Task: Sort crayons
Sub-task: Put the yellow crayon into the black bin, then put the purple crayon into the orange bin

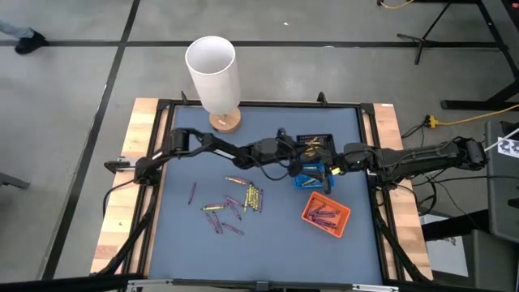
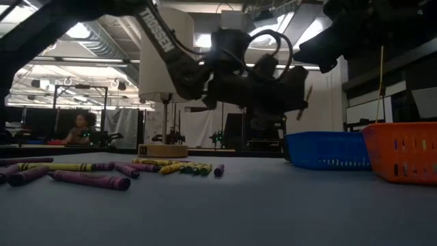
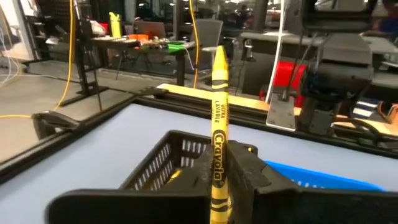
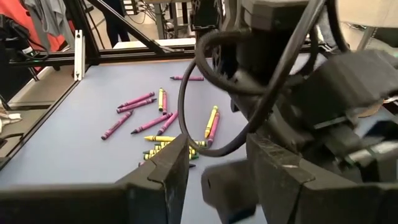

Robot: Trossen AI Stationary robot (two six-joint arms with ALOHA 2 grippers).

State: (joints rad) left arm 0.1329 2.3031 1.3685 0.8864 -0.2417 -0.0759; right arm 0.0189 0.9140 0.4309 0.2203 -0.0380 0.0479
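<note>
Crayons (image 1: pixel 235 201) are lying loose on the mat (image 1: pixel 268 235), yellow and purple mixed, near the middle-left. You are seeing the left gripper (image 3: pixel 219 186) pinching one yellow crayon (image 3: pixel 218 124) upright above the black tray (image 3: pixel 165 162); its jaws are standing narrow on the stick. The right gripper (image 4: pixel 217 168) is hanging with its fingers partly open and holding nothing, just beside the left arm's wrist, over the blue tray (image 1: pixel 310 177). Purple crayons are sitting in the orange tray (image 1: pixel 326 213).

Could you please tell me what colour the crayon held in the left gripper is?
Yellow, with black lettering; the crayon shows best in the left wrist view.
</note>
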